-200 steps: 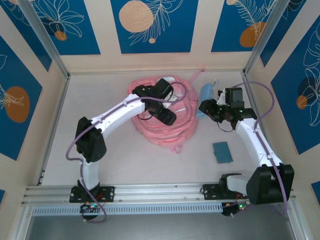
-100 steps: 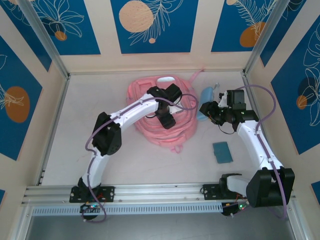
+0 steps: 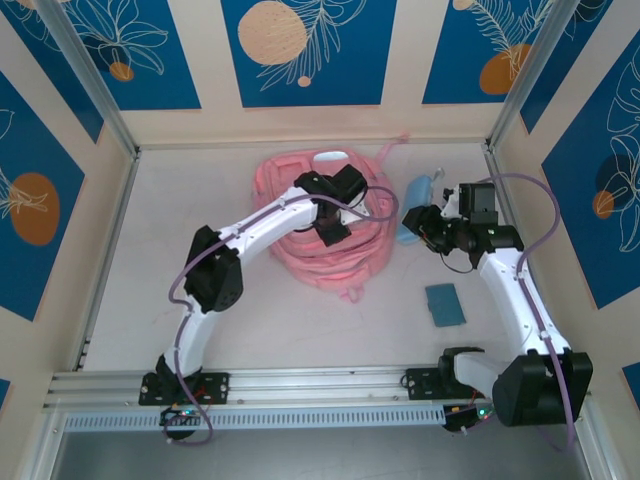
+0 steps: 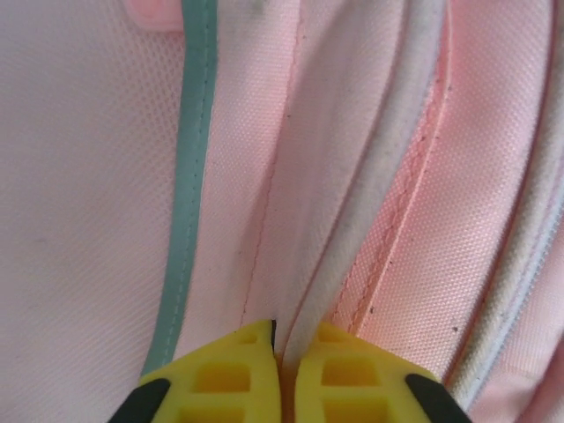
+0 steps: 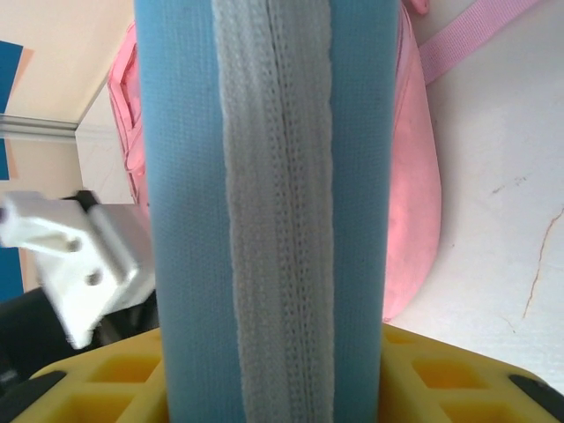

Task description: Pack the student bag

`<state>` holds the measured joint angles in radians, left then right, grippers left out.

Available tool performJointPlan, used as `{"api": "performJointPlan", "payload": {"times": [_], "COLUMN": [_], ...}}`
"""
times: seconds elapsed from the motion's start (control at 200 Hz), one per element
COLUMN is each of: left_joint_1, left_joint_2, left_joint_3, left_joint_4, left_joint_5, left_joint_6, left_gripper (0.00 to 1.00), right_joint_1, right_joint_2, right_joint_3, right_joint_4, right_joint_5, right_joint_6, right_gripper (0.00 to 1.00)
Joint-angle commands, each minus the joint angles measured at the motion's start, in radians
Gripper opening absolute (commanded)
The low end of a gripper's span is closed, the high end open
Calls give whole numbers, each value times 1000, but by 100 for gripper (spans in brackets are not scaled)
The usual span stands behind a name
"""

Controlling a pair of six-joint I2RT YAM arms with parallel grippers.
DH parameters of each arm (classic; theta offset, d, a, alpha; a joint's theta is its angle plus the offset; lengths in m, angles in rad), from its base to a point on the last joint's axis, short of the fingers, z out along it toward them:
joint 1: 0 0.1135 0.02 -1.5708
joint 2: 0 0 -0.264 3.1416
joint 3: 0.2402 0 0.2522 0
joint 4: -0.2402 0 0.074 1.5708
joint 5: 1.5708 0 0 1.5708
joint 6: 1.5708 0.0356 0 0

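Left end effector (image 3: 326,230) presses down on the student bag (image 3: 340,264), its yellow fingers (image 4: 220,374) almost together and pinching a ridge of pink fabric along a white zipper line (image 4: 388,176), with teal trim (image 4: 189,194) just beside it. That bag lies slumped at the far middle of the surface (image 3: 200,200). Just right of it, the right end effector (image 3: 420,222) is clamped on a light blue pouch (image 3: 410,205) with a grey zipper. A pink strap (image 5: 467,35) trails behind the pouch. Nearer, well apart, lies a teal pad (image 3: 445,303).
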<state>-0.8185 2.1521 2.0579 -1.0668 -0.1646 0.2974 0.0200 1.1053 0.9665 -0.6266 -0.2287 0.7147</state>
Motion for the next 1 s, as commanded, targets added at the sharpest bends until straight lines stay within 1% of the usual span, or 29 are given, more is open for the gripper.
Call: {"api": "performJointPlan", "payload": {"times": [0.0, 0.13, 0.21, 0.33, 0.425, 0.515, 0.59, 0.735, 0.89, 0.925, 0.955, 0.995], "left_joint_1": [13, 13, 13, 13, 13, 10, 11, 10, 10, 13, 14, 14], "left_joint_2": [-121, -185, -211, -221, -217, -228, -236, -245, -248, -248, -247, -245], "left_joint_3": [21, 23, 32, 75, 109, 110, 111, 114, 116, 117, 120, 122], "left_joint_4": [89, 171, 211, 235, 245, 267, 271, 258, 248, 248, 246, 245], "left_joint_5": [-88, -167, -187, -171, -143, -89, -69, -74, -93, -97, -100, -104], "left_joint_6": [-41, -129, -173, -234, -294, -328, -345, -358, -391, -398, -405, -414], "left_gripper": [0, 0, 0, 0, 0, 0, 0, 0, 0, 0, 0, 0], "right_joint_1": [-7, -6, -2, 44, 123, 192, 237, 287, 321, 331, 337, 340], "right_joint_2": [-47, -73, -70, -12, 58, 127, 200, 362, 567, 607, 637, 668], "right_joint_3": [-32, -58, -71, -76, -69, -58, -29, 66, 181, 204, 220, 235], "right_joint_4": [-58, -67, -44, 2, 67, 164, 230, 321, 482, 504, 517, 539], "right_joint_5": [-21, -87, -153, -224, -279, -323, -332, -281, -326, -320, -299, -281], "right_joint_6": [16, 26, 30, 53, 74, 115, 151, 203, 272, 281, 292, 302], "right_gripper": [47, 48, 48, 48, 48, 48, 48, 48, 48, 48, 49, 53]}}
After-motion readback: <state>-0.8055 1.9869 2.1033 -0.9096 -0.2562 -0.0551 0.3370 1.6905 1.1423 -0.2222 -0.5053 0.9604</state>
